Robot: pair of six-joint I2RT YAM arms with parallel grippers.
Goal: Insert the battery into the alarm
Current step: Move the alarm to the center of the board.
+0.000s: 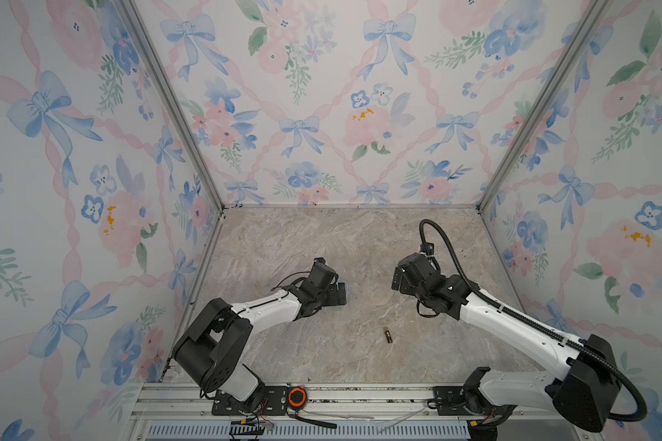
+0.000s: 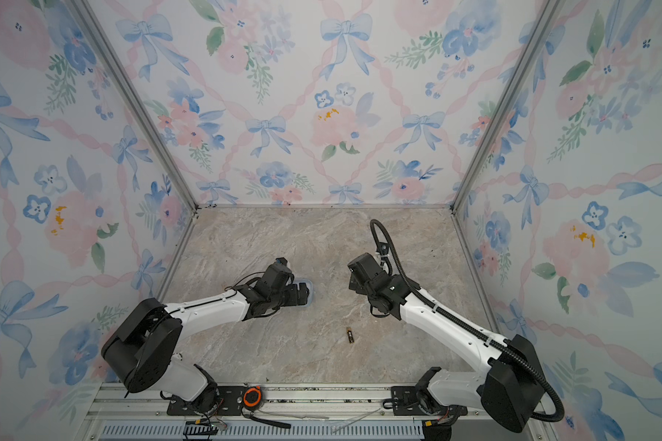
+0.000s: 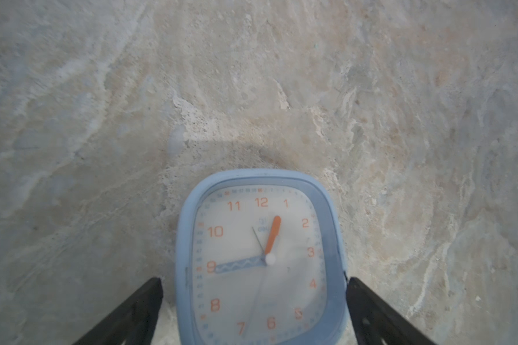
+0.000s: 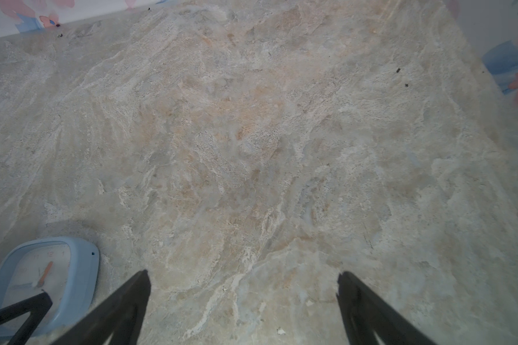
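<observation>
alarm (image 3: pixel 260 260): laid face up on table (image 1: pixel 322 248); back hidden.
battery (image 1: pixel 388 335): left on table, well apart from alarm.
left gripper (image 3: pixel 253 280): jaws apart, straddling alarm.
right gripper (image 4: pixel 243 276): jaws apart, empty.
progress: insertion judged not begun; everything left.

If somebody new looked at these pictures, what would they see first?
The pale-blue alarm jumps out: it lies face up on the marbled table, between the wide-open jaws of the left pincer. Next come the walls, covered in flowers and blue bows. The tiny black battery lies alone nearer the front, and the right pincer hangs open over bare table.
</observation>
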